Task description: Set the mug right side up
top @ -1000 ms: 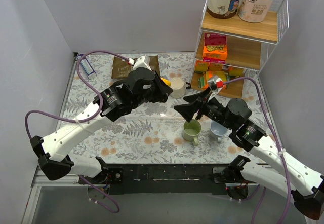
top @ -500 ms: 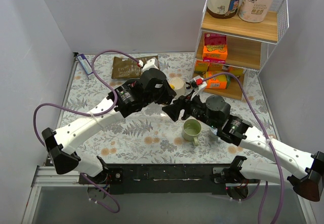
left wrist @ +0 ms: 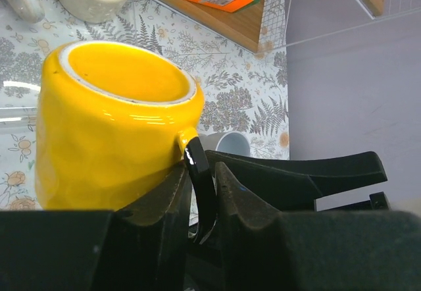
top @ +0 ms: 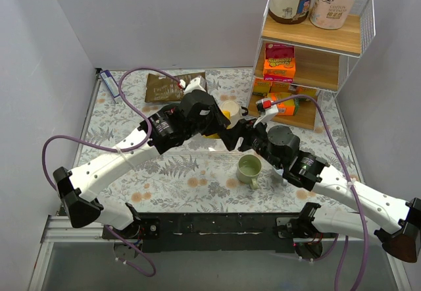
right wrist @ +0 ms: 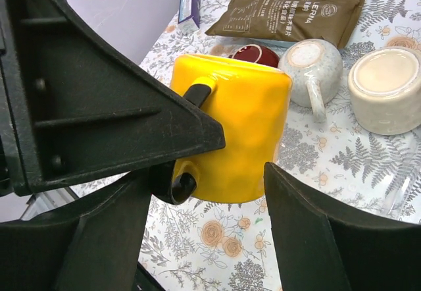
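The yellow mug (left wrist: 112, 126) hangs in the air over the table middle. It also shows in the right wrist view (right wrist: 243, 133) and partly in the top view (top: 225, 114). Its end with a shallow recess and a white ring faces up. My left gripper (left wrist: 202, 179) is shut on its black handle (left wrist: 199, 172). My right gripper (right wrist: 210, 212) is open, its fingers (right wrist: 316, 225) standing either side of the mug's lower body without touching. In the top view the two grippers meet at the mug, the left gripper (top: 217, 123) from the left and the right gripper (top: 238, 132) from the right.
A green mug (top: 250, 168) stands upright near the front. A cream mug (right wrist: 385, 90), a speckled mug (right wrist: 312, 70) and a dark red mug (right wrist: 256, 55) sit behind, with a brown bag (right wrist: 296, 11) and a blue box (right wrist: 189, 1). A wire shelf rack (top: 316, 41) fills the back right.
My left gripper held the yellow mug nearly in place. My right gripper moved slightly left from near the green mug, and its open fingers now straddle the yellow mug.
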`<move>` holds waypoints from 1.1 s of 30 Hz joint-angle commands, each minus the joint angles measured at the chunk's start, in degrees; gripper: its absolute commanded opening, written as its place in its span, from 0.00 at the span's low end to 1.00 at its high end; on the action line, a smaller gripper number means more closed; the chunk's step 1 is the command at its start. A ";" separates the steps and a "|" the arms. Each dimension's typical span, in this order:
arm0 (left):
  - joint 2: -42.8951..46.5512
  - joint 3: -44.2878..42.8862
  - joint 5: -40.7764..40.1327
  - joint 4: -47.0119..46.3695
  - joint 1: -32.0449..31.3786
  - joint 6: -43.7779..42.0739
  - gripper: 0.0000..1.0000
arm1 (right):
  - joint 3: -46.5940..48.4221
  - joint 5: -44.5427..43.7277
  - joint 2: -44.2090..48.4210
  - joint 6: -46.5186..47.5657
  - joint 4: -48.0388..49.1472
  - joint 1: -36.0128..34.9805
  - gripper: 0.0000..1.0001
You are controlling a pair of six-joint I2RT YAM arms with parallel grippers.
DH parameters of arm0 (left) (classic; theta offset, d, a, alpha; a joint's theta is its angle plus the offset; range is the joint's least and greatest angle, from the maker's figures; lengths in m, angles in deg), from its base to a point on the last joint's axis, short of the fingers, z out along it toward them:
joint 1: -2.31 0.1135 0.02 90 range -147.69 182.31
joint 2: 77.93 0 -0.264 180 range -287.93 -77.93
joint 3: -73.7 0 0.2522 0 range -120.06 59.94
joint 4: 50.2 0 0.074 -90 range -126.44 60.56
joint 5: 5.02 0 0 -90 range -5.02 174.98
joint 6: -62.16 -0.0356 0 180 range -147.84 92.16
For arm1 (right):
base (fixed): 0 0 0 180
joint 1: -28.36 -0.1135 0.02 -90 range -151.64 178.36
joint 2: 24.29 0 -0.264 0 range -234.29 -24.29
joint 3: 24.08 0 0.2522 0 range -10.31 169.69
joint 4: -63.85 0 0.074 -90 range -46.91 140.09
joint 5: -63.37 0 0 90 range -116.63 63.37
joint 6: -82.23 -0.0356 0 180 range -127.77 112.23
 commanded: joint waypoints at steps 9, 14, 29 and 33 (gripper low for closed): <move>5.41 3.00 1.11 -6.25 0.07 -0.98 0.00 | -0.97 -4.57 4.09 -2.59 -2.67 0.16 0.65; 6.72 6.86 2.61 -10.21 0.34 -3.26 0.00 | -1.15 -0.88 8.13 -4.60 -8.56 0.16 0.73; 12.70 20.40 7.88 -37.24 6.49 -8.01 0.00 | -12.99 30.94 7.08 -35.44 8.02 11.32 0.75; 15.60 24.80 9.99 -46.32 7.46 -10.56 0.00 | -13.02 29.90 7.26 -40.29 14.91 11.41 0.75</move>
